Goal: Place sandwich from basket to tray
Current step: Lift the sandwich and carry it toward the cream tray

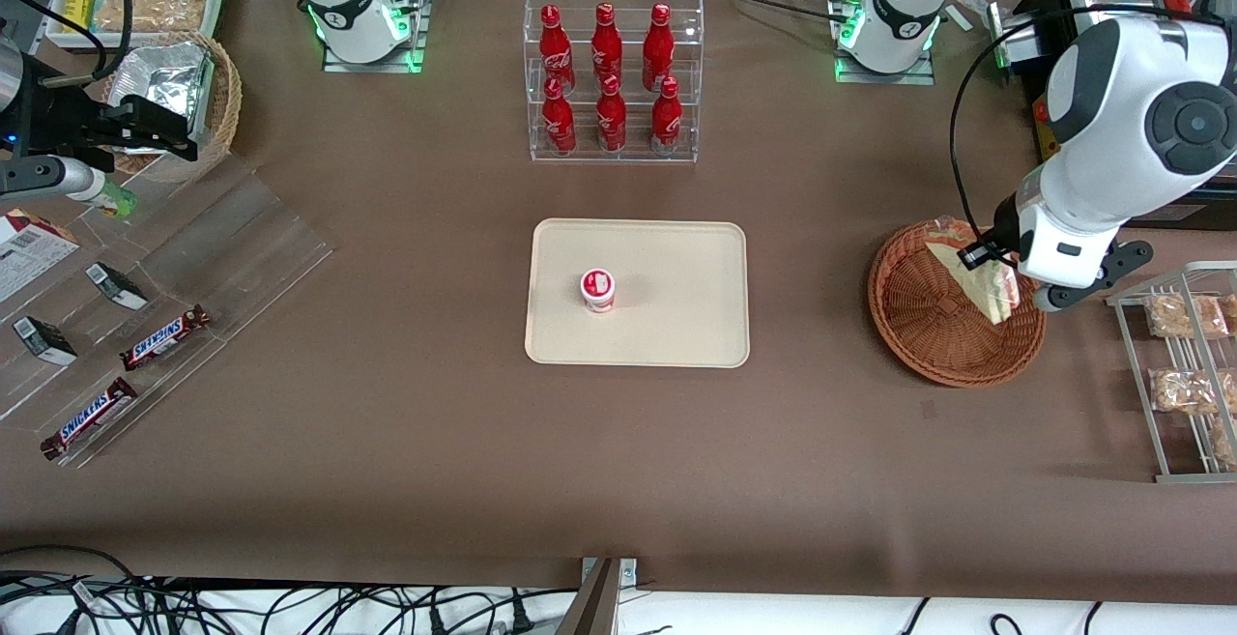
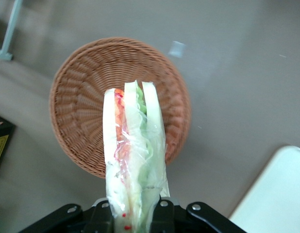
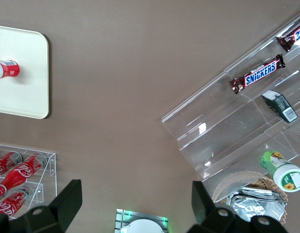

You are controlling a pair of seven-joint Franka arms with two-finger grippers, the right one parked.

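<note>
One sandwich [image 2: 133,155] clamped in tool [image 2: 135,216], held abv basket [image 2: 77,111].

The wrapped sandwich [image 2: 133,160] hangs lifted above the round wicker basket [image 1: 918,326], well apart from the cream tray [image 1: 676,326].

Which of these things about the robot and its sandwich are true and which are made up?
1. The gripper is shut on the sandwich. True.
2. The sandwich lies flat on the tray. False: it is held up over the basket.
3. A small red and white cup stands on the tray. True.
4. The rack holds green bottles. False: its six bottles are red.
5. The basket has other food left in it. False: no other food shows in it.
</note>
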